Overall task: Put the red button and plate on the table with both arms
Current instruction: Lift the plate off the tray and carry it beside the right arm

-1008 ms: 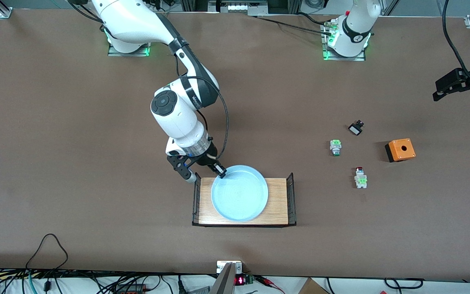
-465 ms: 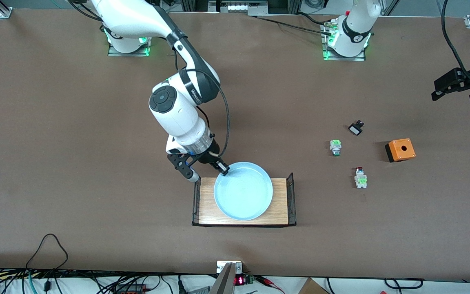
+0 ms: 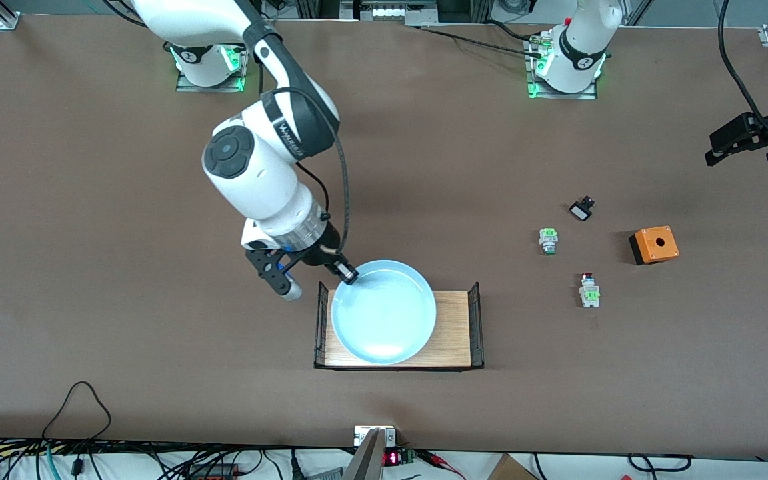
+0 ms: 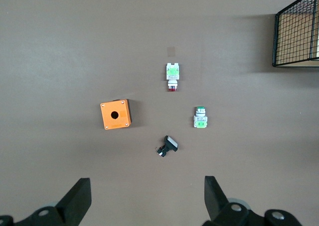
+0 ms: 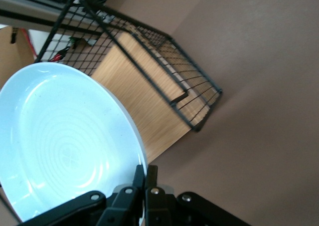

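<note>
We had the right gripper (image 3: 344, 272) pinching the plate (image 3: 384, 311) rim above the tray (image 3: 454, 333) (left gripper (image 3: 734, 140) open, waiting).

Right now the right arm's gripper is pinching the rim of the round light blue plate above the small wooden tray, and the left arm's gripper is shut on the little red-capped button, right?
Not quite. The left gripper is open and holds nothing; the left wrist view shows the red-capped button lying on the brown table. The rest is right: the right gripper pinches the rim of the round light blue plate above the small wooden tray.
</note>
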Motion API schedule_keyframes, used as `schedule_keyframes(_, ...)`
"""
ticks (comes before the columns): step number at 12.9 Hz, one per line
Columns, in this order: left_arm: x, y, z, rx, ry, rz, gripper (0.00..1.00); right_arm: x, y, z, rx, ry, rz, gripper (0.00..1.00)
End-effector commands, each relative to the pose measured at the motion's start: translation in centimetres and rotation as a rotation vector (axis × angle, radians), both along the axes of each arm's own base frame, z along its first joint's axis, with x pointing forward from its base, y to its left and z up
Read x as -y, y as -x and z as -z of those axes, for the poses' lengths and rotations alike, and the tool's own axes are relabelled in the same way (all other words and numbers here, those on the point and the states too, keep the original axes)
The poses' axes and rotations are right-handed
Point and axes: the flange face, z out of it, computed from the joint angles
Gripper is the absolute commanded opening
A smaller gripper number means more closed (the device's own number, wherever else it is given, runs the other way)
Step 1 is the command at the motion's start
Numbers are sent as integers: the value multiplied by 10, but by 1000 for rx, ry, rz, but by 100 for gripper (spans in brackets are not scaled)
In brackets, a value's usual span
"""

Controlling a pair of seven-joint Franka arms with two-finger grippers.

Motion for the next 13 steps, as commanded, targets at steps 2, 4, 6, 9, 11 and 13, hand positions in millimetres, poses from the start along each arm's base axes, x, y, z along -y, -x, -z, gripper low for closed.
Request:
schedule_keyframes(2, 5, 2, -10, 11, 8, -28, 100, 38, -2, -39, -10, 19, -112, 0)
schedule_keyframes(4, 7, 2, -10, 11, 8, -24, 100, 74, 2, -39, -51, 57, -185, 0)
schedule_keyframes(6, 7, 3, -12, 10, 8, -25, 100, 115, 8, -39, -100, 81, -273, 0)
schedule_keyframes(9, 8, 6, -13, 0, 9, -24, 100, 167, 20, -35, -120, 97, -344, 0)
schedule_keyframes(11, 8, 5, -18, 10, 9, -23, 100, 207, 27, -25, -149, 110, -381, 0)
schedule_keyframes(13, 8, 5, -20, 13, 9, -25, 100, 233, 29, -10, -185, 175, -454, 0)
